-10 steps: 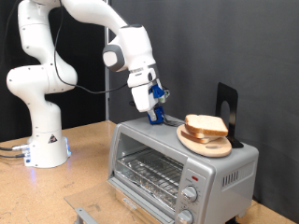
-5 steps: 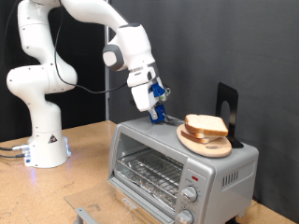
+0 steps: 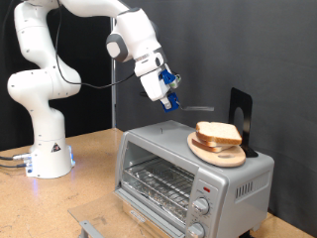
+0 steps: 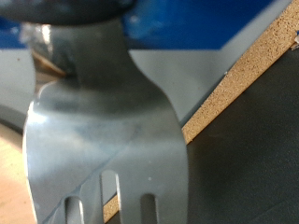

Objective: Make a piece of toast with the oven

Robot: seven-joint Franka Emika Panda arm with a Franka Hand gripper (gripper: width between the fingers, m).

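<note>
My gripper (image 3: 170,100) hangs above the top of the silver toaster oven (image 3: 158,159), near its left part in the exterior view, and is shut on a metal fork (image 3: 198,107). The fork sticks out level towards the exterior view's right, above the oven. The fork's head fills much of the wrist view. Slices of pale toast (image 3: 220,132) are stacked on a round wooden plate (image 3: 213,154) on the oven's top, right of the gripper. The oven's glass door is open, folded down, and its wire rack (image 3: 158,183) shows inside.
A black upright stand (image 3: 241,114) is on the oven top behind the plate. The oven's knobs (image 3: 201,206) and red light (image 3: 206,186) are on its front right. The robot's white base (image 3: 45,149) stands at the left on the wooden table (image 3: 89,188).
The gripper has risen from the oven top and tilted. The fork, which lay on the oven top, is now held level above it.
</note>
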